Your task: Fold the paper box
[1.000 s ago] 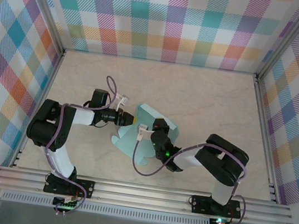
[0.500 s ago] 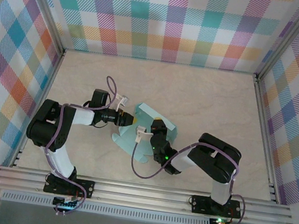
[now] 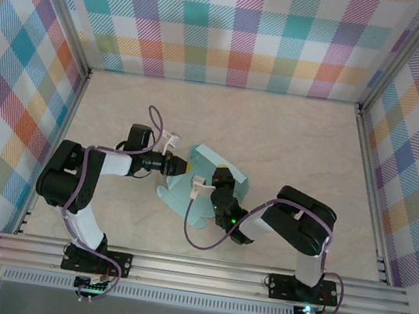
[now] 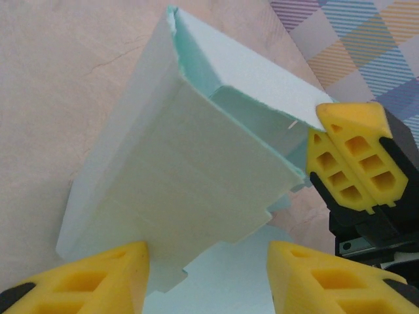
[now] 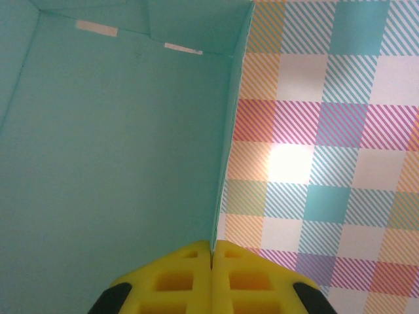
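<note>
The paper box (image 3: 203,191) is pale mint card, partly folded, lying mid-table between both arms. In the left wrist view its raised walls (image 4: 190,163) form an open corner, and a notched flap hangs down against my left finger (image 4: 91,281). My left gripper (image 4: 206,281) stands open around that flap's lower edge, over flat card. My right gripper (image 5: 211,252) is shut on the upper edge of one upright wall of the paper box (image 5: 118,131). Its yellow fingers (image 4: 350,157) show at the wall's right end. From above, the left gripper (image 3: 180,167) points right and the right gripper (image 3: 221,176) points toward the back, both at the box.
The beige table (image 3: 291,138) is bounded by plaid walls (image 3: 235,34) on three sides and an aluminium rail (image 3: 200,270) at the near edge. Purple cables loop off both arms near the box.
The right arm has shifted a little to the left with the box wall in its grip, and the box has turned slightly. The left arm has barely moved.
</note>
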